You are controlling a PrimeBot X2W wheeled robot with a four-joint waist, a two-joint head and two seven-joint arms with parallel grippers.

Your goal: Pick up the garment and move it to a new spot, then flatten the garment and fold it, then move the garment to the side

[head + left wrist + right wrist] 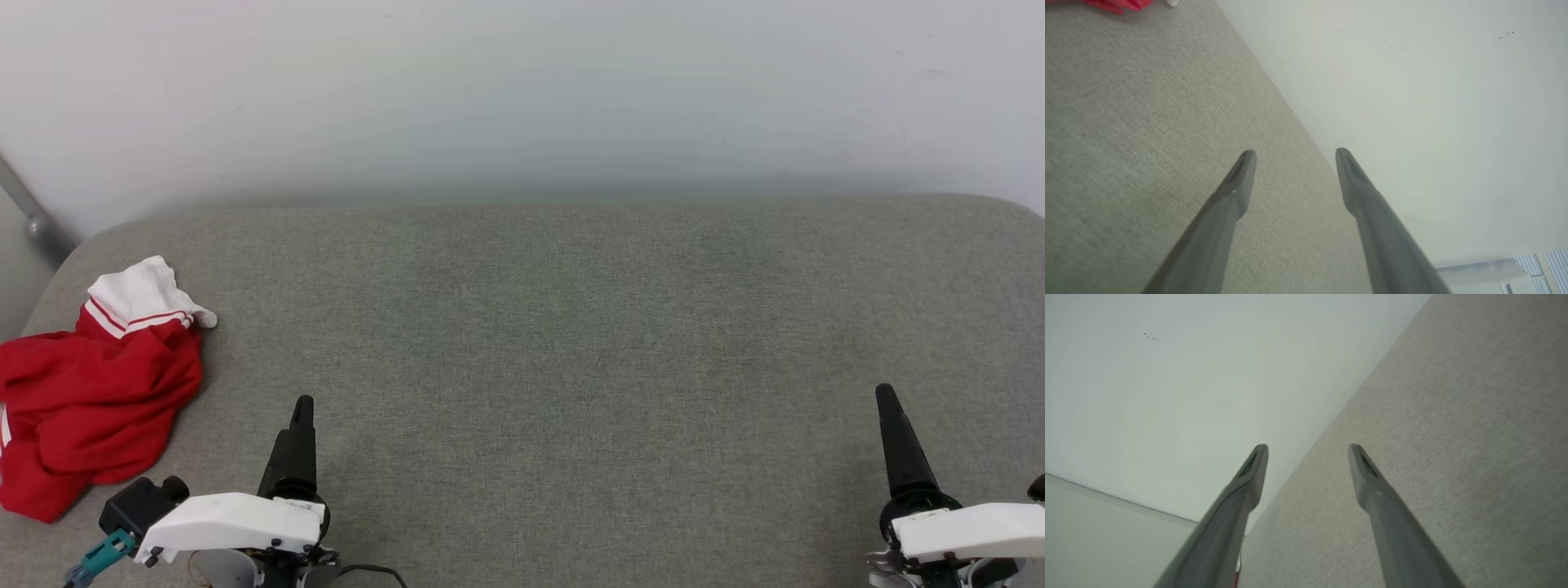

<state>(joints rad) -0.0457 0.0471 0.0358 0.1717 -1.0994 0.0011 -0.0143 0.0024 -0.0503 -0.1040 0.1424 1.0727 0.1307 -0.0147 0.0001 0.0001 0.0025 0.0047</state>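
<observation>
Grey woven upholstery, perhaps a sofa, meets a pale wall; garment crumpled leftward; left claw, right claw spread.

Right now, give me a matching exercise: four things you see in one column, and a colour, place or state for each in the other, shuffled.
1 garment
2 left gripper
3 right gripper
4 padded surface

A grey woven fabric
B jaws open, far from the garment
C red and white, crumpled at the left edge
D jaws open, close to the garment

Pairs: 1-C, 2-D, 3-B, 4-A
</observation>
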